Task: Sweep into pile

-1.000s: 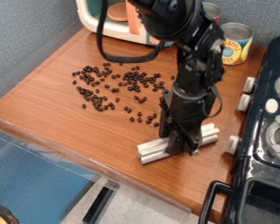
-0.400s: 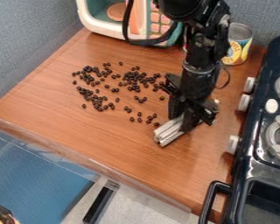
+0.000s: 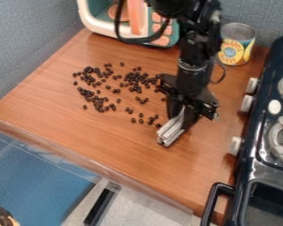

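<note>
A dark object (image 3: pixel 1 216) at the lower left is cut off by the view's edges, too little showing to name. On the counter (image 3: pixel 102 137), at the back left corner, stands a toy microwave (image 3: pixel 97 25), its top cut off, a brown round piece (image 3: pixel 125 16) inside and partly hidden by the arm's cable. The dark beans (image 3: pixel 116 91) lie loosely scattered between the left edge and the middle, a strip of wood separating them from the front edge. Just beside the nearest beans, the silvery bar (image 3: pixel 169 131) slants over the counter's middle, clamped in the jaws of the gripper (image 3: pixel 181 122), which hides its far end and perhaps a few beans. Toward the back right stands a yellow-labelled can (image 3: pixel 244 52), contents hidden. Wood separates the bar from the stove (image 3: pixel 259 165) along the right edge, itself cut off by the view.
</note>
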